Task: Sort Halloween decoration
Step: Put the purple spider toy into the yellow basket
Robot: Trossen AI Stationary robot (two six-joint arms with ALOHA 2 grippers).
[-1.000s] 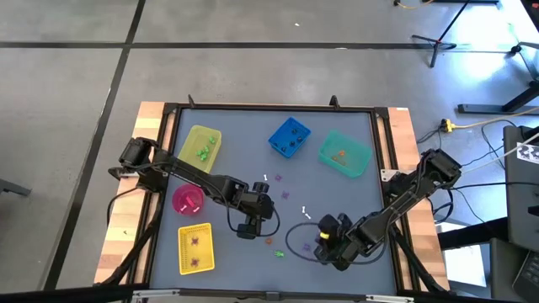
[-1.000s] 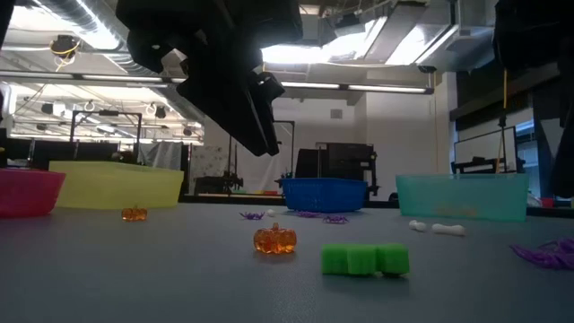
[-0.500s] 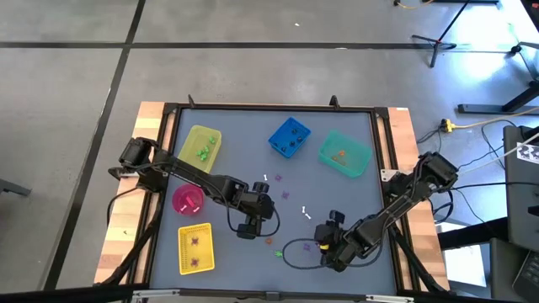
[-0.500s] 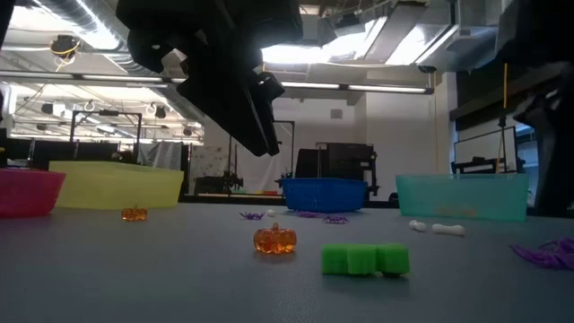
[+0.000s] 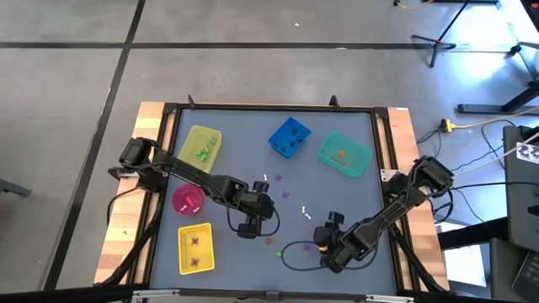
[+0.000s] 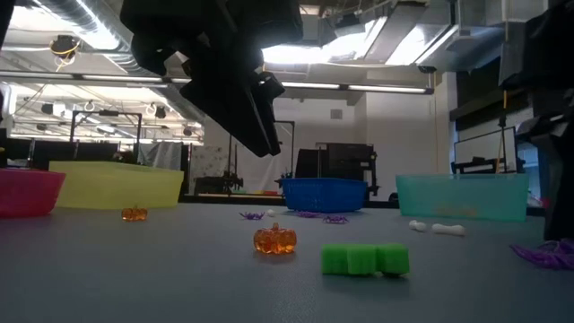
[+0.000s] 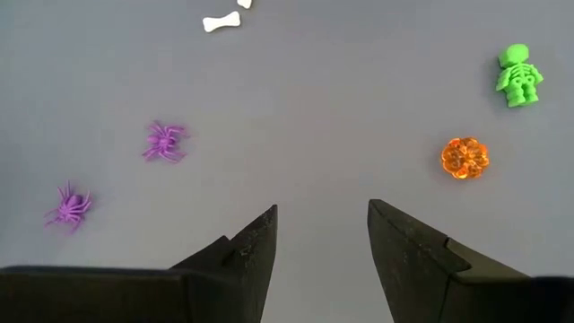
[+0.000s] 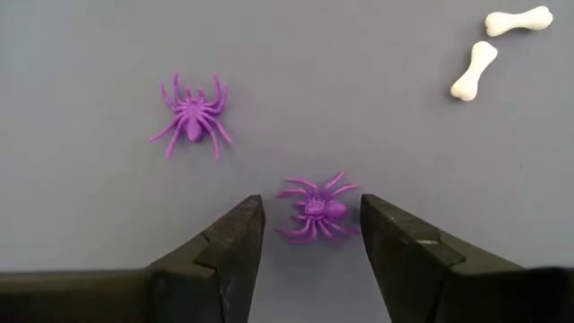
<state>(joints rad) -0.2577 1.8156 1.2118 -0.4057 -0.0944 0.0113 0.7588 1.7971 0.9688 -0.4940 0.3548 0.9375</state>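
5 bins (image 5: 290, 137), 4 purple spiders (image 8: 191, 117), 3 white bones (image 8: 473, 71) on the table

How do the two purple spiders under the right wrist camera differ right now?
The near spider lies between the open fingers of the right tool; the far spider lies clear of them, off to one side. The near spider's body lies crosswise to the fingers, the far spider's more along them. The far one looks slightly larger. Both are purple and lie flat on the grey table.
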